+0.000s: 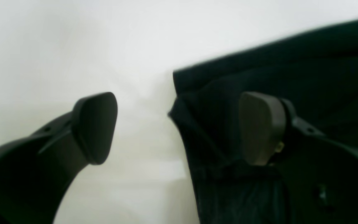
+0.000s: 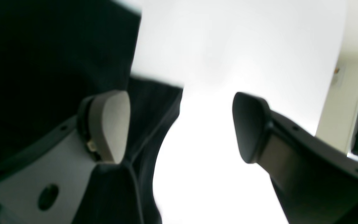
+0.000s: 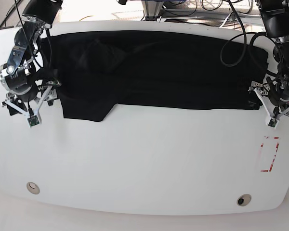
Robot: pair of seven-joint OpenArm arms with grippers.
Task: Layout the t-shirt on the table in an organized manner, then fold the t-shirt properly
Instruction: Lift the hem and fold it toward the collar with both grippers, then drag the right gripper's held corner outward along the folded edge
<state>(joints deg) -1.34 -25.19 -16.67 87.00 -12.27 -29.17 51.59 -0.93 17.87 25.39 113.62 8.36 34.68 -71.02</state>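
While both my grippers stand released, the t-shirt [image 3: 154, 72] lies as a long dark band across the far half of the table [image 3: 144, 163], folded over on itself, with a loose flap hanging from its near edge toward the side of my right arm. My left gripper [image 1: 179, 127] straddles 1 end of the band: 1 pad hangs over cloth, the other over bare white, and nothing is pinched between them. My right gripper [image 2: 180, 126] does the same at the opposite end, 1 pad over the black fabric, 1 over the tabletop.

What worries me is the cloth itself. If I close without coming lower, I judge I would catch nothing, and pulling would leave the fold lying instead of carrying it. If 1 side grabs and the other misses, the band would likely skew and the flap bunch further. A pad dragging on the hem could also pull the shirt off the table's far edge, which it lies near.

The base view alone shows the whole shirt, the lump near its far corner, the red dashed rectangle [image 3: 269, 154] and the 2 holes [image 3: 32, 186] near the table's front edge. The wrist views alone show the layered hems at each end and the gap between pads and cloth edge.
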